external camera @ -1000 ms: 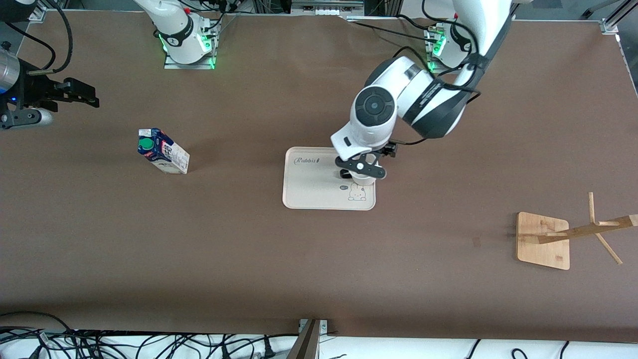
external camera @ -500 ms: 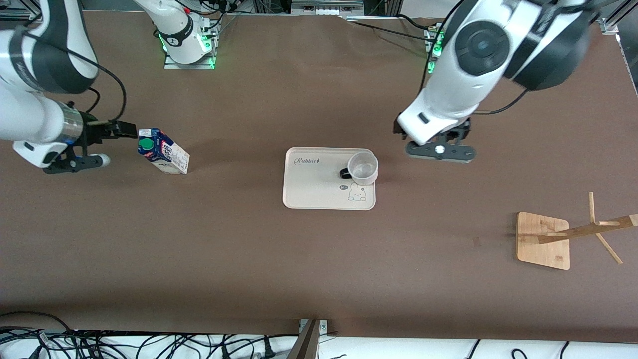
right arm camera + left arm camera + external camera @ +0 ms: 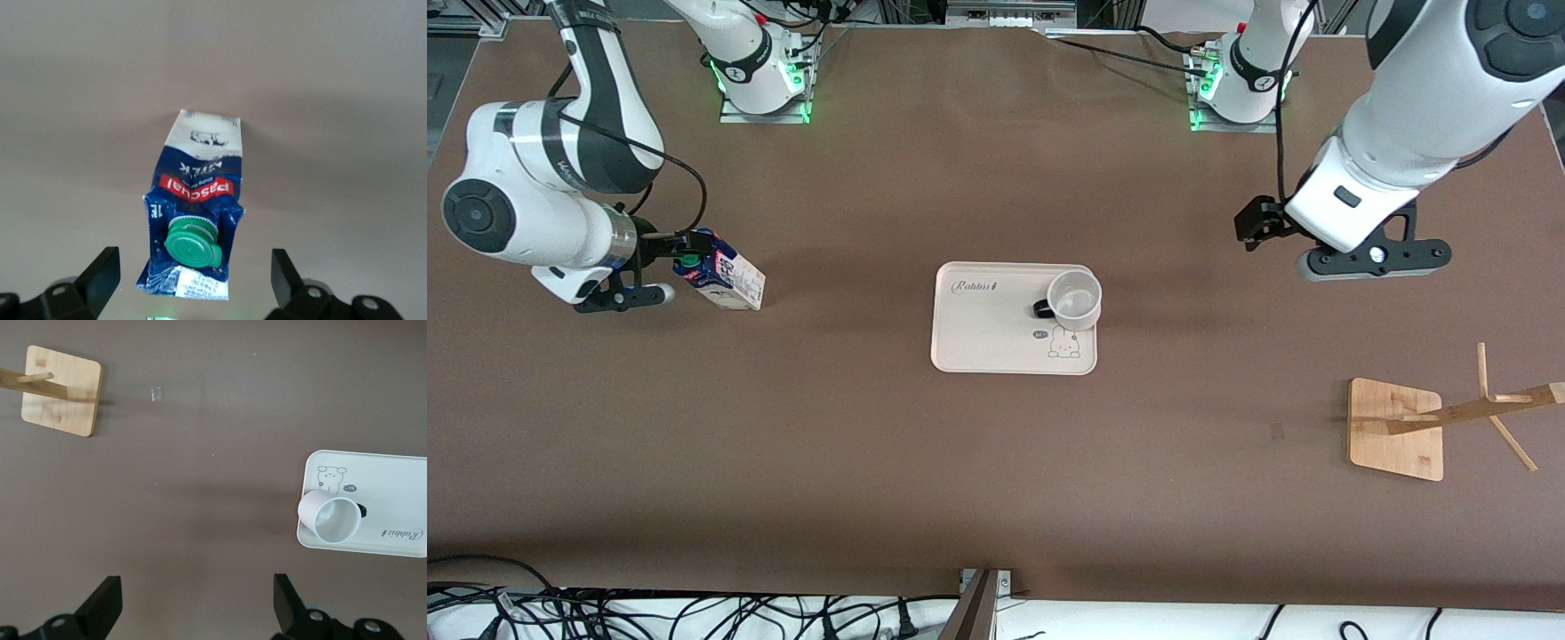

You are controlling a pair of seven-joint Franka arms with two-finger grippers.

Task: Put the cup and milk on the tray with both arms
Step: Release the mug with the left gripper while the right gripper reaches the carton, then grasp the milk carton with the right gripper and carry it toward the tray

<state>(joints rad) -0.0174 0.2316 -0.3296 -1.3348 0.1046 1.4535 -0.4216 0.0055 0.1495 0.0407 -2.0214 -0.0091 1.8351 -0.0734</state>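
Brown desk (image 3: 978, 480) is carrying everything, and the cream tray (image 3: 978, 342) is lying at its middle, with the wooden rack (image 3: 1396, 429) sitting well apart toward the left arm's end. Half the job is looking done: the cup (image 3: 1075, 300) is standing upright on the tray, in the corner toward the left arm's end. The milk (image 3: 720, 277) is standing on the desk toward the right arm's end, well apart from the tray, so it is yet to be carried over.

The left pincer (image 3: 1374, 258) is hanging over bare desk between tray and rack, spread wide and grasping nothing. The right pincer (image 3: 660, 267) is sitting at the milk's cap end, released, its fingers either side of the carton without touching.

The right wrist view is showing red lettering and the green cap (image 3: 193, 243), which the front view is barely resolving.
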